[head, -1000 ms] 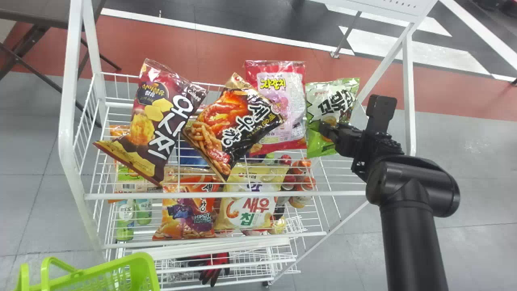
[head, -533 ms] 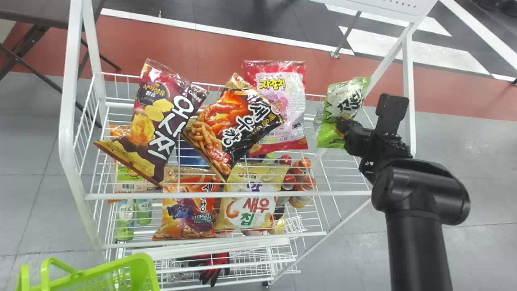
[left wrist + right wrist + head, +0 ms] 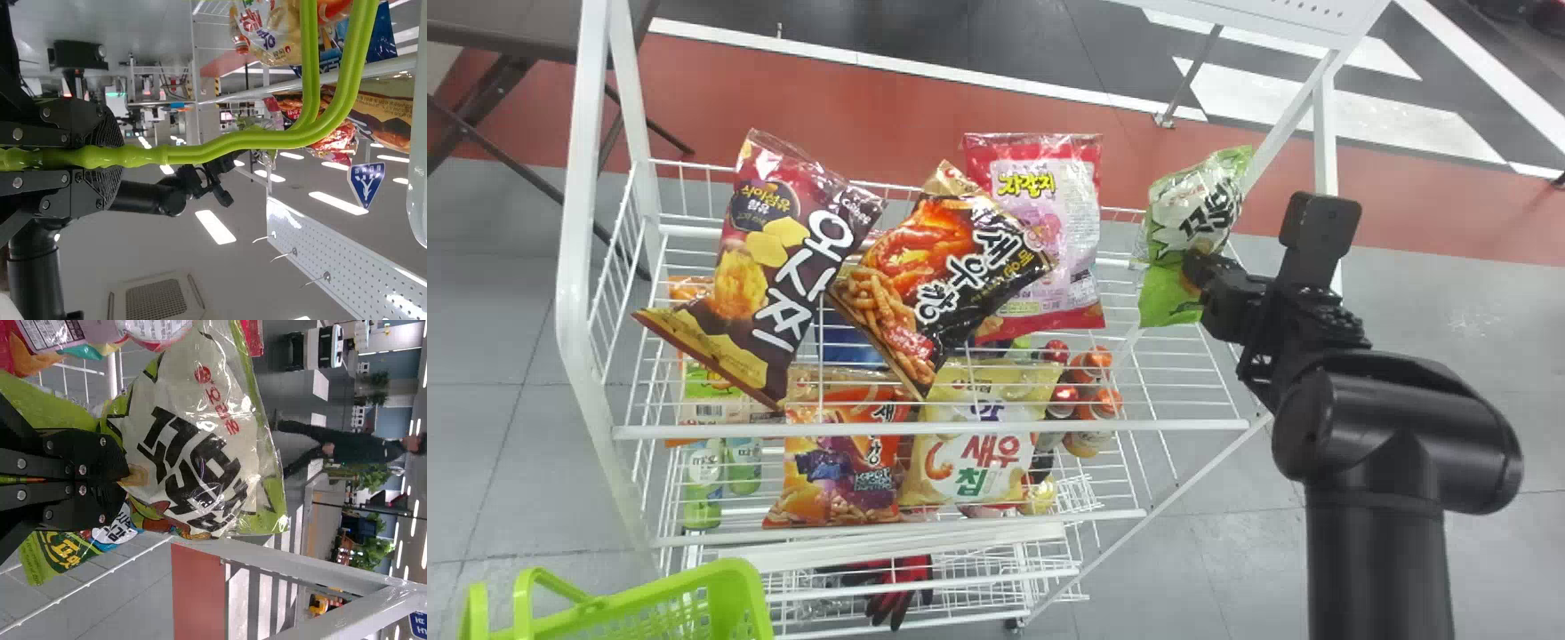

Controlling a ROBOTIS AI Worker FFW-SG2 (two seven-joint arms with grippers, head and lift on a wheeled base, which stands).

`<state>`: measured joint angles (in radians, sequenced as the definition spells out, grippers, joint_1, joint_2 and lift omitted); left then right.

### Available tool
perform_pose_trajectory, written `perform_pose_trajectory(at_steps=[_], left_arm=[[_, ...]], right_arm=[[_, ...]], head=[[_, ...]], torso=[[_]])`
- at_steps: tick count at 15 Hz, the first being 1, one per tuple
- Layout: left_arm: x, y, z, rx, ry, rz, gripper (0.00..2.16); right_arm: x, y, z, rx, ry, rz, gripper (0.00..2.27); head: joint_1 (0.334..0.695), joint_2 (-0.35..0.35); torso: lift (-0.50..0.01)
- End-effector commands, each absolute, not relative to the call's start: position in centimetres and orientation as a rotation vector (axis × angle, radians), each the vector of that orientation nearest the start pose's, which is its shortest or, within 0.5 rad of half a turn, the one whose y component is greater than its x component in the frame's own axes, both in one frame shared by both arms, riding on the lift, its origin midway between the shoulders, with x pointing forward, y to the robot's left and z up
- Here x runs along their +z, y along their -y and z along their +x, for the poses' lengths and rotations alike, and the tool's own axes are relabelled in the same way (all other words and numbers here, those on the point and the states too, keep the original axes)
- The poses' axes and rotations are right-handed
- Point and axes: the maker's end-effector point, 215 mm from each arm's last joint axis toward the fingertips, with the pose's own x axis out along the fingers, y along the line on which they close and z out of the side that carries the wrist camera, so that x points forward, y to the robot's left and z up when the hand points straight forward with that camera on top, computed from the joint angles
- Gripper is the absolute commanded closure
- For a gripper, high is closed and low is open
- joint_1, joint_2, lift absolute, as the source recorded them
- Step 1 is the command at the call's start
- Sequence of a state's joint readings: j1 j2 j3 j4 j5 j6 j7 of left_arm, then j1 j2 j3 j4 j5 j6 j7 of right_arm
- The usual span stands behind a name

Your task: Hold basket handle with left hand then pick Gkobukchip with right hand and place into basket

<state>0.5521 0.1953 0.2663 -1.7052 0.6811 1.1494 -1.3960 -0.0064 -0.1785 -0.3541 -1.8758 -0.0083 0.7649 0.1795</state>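
Basket: the green basket lies below and outward of the left hand's grip, hanging from its handle; rigid, light plastic by the look of it, likely to swing if you jerk it.
Left hand: your left hand is clamped on the handle, smooth and narrow; keep the hold firm so it can't turn.
Neighbour: the pink-red bag lies to the left of your right hand, apart from the bag you want.
Gkobukchip: the Gkobukchip is at your right hand's fingertips, above the wire shelf; its puffed white face spreads beyond the grip, a green end drops on the near side.
Handling: expect it light, soft and air-filled, with slick film; the chips inside would crush under a hard squeeze.
Where to hold: you have a gathered crease near the middle, a fair place; pinch the film, not the chips, and don't squeeze harder than the slip demands.
Right hand: your right hand is closed on that crease.
Risk: the full part could pivot or slide about so small a pinch, so carry it leftward to the basket smoothly.
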Motion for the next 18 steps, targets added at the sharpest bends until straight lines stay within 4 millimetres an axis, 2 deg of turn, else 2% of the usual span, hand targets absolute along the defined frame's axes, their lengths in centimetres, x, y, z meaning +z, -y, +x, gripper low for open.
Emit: perform_pose_trajectory(at_steps=[1, 4, 7, 9, 11, 15, 18], left_arm=[[-44.3, -14.1, 18.8, -1.054, -0.794, -1.422, 2.15], [-44.3, -14.2, 18.8, -1.053, -0.791, -1.422, 2.15], [-44.3, -14.2, 18.9, -1.054, -0.788, -1.422, 2.15], [-44.3, -14.1, 19.0, -1.055, -0.788, -1.422, 2.15], [-44.3, -14.1, 19.0, -1.053, -0.789, -1.422, 2.15], [-44.3, -14.0, 19.0, -1.055, -0.791, -1.422, 2.15], [-44.4, -14.1, 19.0, -1.053, -0.791, -1.420, 2.15]], right_arm=[[-34.2, 44.1, 53.8, -0.196, -0.406, -0.042, 2.25], [-33.1, 42.8, 51.9, -0.178, -0.451, -0.014, 2.25], [-33.2, 40.8, 48.5, -0.151, -0.534, 0.017, 2.25], [-33.9, 39.5, 45.5, -0.133, -0.627, 0.056, 2.25], [-35.1, 37.7, 41.4, -0.100, -0.751, 0.119, 2.25], [-31.6, 33.4, 39.7, 0.030, -0.683, 0.110, 2.25], [-30.5, 29.1, 38.5, 0.152, -0.664, 0.115, 2.25]], head=[[0.695, -0.350], [0.695, -0.350], [0.695, -0.350], [0.695, -0.350], [0.695, -0.350], [0.695, -0.350], [0.695, -0.350]], torso=[[0.000], [0.000], [0.000], [0.000], [0.000], [0.000], [0.000]])
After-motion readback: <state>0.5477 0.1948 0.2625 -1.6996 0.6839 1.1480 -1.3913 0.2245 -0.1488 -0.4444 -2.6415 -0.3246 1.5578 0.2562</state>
